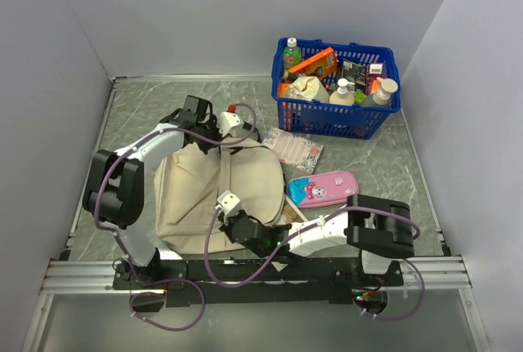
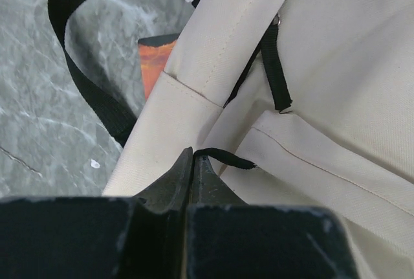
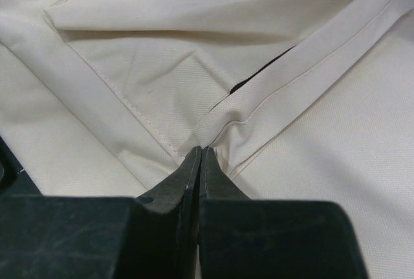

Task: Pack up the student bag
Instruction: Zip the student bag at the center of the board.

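Left gripper (image 1: pixel 231 129) is clamping the bag (image 1: pixel 216 193) at its far end, seen overhead; my right gripper (image 1: pixel 233 223) is pinching the near end, so the long axis is running between them. The basket (image 1: pixel 335 121), far right, is holding bottles (image 1: pixel 341 91) and packets (image 1: pixel 315 62). Left wrist: jaws are gripping a black tab (image 2: pixel 226 158). Right wrist: jaws are pinching a cream seam (image 3: pixel 259 107).

No text, brand, number or sign is legible. Packaging in the blue basket (image 1: pixel 327 120), far right, carries print too small to read. The pink pencil case (image 1: pixel 323 188) shows only a cartoon picture.
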Robot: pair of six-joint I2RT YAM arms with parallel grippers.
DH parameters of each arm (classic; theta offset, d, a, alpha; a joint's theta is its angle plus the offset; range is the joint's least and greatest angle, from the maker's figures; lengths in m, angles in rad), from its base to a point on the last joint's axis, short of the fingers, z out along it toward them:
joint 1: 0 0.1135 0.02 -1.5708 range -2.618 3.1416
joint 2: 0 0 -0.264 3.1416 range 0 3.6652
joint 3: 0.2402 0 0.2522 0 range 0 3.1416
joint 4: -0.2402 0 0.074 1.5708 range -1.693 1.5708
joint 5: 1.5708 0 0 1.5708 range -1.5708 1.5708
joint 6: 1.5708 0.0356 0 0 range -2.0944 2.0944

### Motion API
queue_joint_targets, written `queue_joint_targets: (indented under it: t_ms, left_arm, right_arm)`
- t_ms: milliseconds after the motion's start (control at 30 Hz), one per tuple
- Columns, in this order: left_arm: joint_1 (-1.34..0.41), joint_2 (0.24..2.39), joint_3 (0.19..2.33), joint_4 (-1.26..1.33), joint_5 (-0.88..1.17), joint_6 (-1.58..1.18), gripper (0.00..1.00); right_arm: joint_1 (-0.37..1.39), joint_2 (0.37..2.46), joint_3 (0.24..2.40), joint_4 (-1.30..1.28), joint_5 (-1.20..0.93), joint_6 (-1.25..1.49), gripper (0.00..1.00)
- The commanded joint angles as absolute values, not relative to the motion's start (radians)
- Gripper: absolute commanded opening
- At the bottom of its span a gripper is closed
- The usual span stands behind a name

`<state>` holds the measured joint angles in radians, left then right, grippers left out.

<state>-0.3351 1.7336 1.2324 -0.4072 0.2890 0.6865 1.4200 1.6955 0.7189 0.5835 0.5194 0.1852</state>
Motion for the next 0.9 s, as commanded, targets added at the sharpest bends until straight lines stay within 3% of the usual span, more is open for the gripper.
queue_joint_targets:
  t_ms: [0,67,100,133,167,200,267,300,433,700,867]
  left_arm:
    - [-0.308,1.736,1.307,-0.241,0.208,0.644,0.03]
    - [-0.308,1.724,1.296,-0.265,0.235,0.630,0.20]
    - [-0.308,1.718,1.292,-0.297,0.248,0.620,0.50]
    - [-0.308,1.695,1.272,-0.308,0.256,0.615,0.66]
    - [-0.307,1.678,1.256,-0.316,0.261,0.615,0.96]
    - [-0.298,1.658,1.241,-0.327,0.264,0.603,0.97]
    - [-0.275,1.596,1.220,-0.354,0.281,0.574,0.96]
    - [-0.235,1.579,1.226,-0.400,0.320,0.539,0.96]
    - [-0.098,1.502,1.263,-0.538,0.374,0.520,0.97]
    - [0.092,1.410,1.120,-0.733,0.416,0.669,0.96]
    - [0.095,1.382,0.976,-0.704,0.417,0.640,0.96]
  right_arm:
    - [1.445,1.690,0.706,0.568,0.443,0.209,0.00]
    - [1.447,1.681,0.712,0.565,0.452,0.192,0.00]
    - [1.447,1.663,0.722,0.560,0.468,0.172,0.00]
    - [1.434,1.648,0.729,0.549,0.506,0.163,0.03]
    - [1.422,1.628,0.735,0.546,0.508,0.150,0.08]
    - [1.405,1.577,0.750,0.540,0.499,0.134,0.19]
    - [1.323,1.530,0.779,0.476,0.436,0.132,0.28]
    - [1.292,1.493,0.823,0.441,0.417,0.141,0.37]
    - [1.100,1.454,0.922,0.284,0.319,0.137,0.56]
    - [0.852,1.606,1.181,-0.083,0.187,0.029,0.78]
    - [0.723,1.680,1.233,-0.144,0.029,0.023,0.83]
